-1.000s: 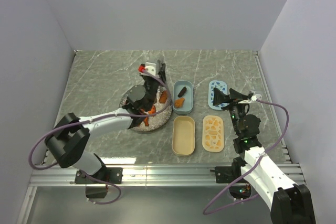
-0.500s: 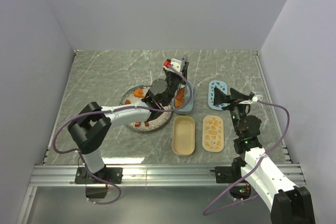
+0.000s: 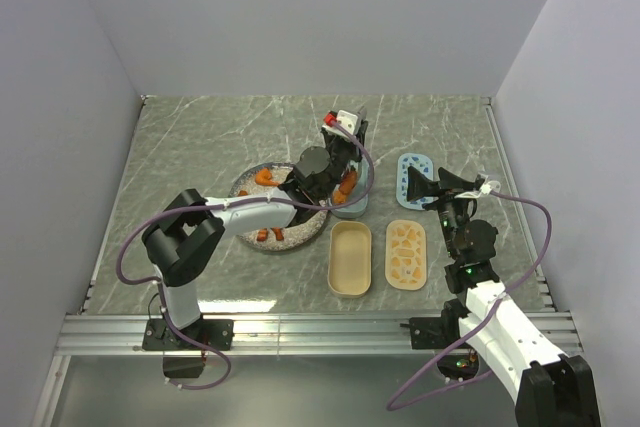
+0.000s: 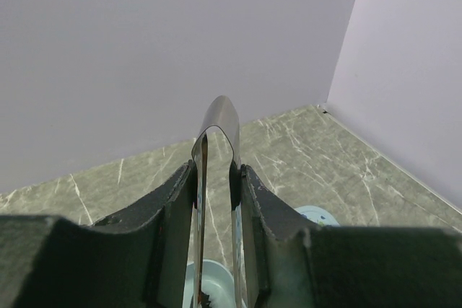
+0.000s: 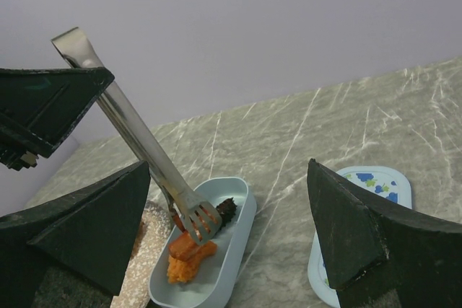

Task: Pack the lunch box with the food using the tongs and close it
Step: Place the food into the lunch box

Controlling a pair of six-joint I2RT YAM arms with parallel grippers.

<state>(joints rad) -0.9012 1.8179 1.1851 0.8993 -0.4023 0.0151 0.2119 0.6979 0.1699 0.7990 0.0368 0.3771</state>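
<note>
The left arm (image 3: 245, 214) and right arm (image 3: 500, 315) have white links, black joints, purple cables (image 3: 547, 227); fingers (image 5: 354, 243) are black, wedge-shaped.

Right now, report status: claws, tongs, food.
Left claw shut on tongs. Tong tips down in blue tub, over orange food. Right claw open, empty. Nothing blocking.

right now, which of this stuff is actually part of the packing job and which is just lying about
On the job: tongs, food chunks, blue tub, blue lid, speckled plate.
Lying about, as far as I can tell: empty beige tub, patterned beige lid.
</note>
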